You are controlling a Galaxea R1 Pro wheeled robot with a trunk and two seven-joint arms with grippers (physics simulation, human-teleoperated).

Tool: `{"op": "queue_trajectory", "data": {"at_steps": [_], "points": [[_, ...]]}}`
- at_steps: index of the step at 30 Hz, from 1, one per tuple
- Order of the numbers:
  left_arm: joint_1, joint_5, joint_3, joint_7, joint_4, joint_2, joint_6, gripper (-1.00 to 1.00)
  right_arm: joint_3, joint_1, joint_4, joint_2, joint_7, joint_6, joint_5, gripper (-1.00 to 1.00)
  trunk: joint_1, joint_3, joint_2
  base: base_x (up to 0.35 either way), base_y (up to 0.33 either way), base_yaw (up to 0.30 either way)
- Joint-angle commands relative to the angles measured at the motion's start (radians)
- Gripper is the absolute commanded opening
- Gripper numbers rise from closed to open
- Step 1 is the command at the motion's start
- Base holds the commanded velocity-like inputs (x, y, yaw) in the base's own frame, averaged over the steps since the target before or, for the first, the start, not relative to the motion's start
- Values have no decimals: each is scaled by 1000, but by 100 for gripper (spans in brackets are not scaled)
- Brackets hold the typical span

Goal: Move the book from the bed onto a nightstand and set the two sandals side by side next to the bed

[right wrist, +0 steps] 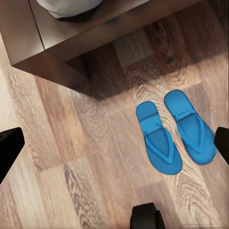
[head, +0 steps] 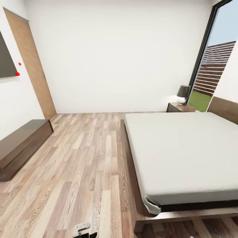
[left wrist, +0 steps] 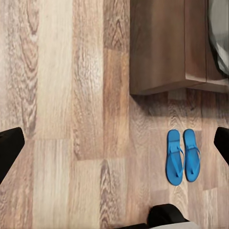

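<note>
Sandals point(right wrist: 174, 133), flat blue, paired on wood-plank floor point(right wrist: 71, 157) near bed point(head: 178, 155) frame.

A tall light-brown wooden panel point(head: 31, 66) is set against the white wall at the left of the head view. Beside it, a dark flat screen point(head: 6, 58) is mounted on the wall, with two small red dots point(head: 17, 73) seen at its edge. Below, a long low dark-brown cabinet point(head: 21, 145) is placed on the wood-plank floor along that wall. A lamp point(head: 182, 94) with a dark shade and a white base is seen at the far side of the room.
</note>
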Motion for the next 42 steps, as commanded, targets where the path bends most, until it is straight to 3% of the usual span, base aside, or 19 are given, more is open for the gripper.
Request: {"op": "queue_trajectory", "data": {"at_steps": [1, 42], "points": [[-1, 8, -9, -3, 1, 0, -5, 100, 8, -1, 2, 0, 4, -4, -10, 100, 0, -1, -1, 0, 0, -295], [1, 7, -9, -3, 1, -14, -6, 100, 8, -2, 2, 0, 2, -4, -10, 100, 0, -1, -1, 0, -40, -300]]}}
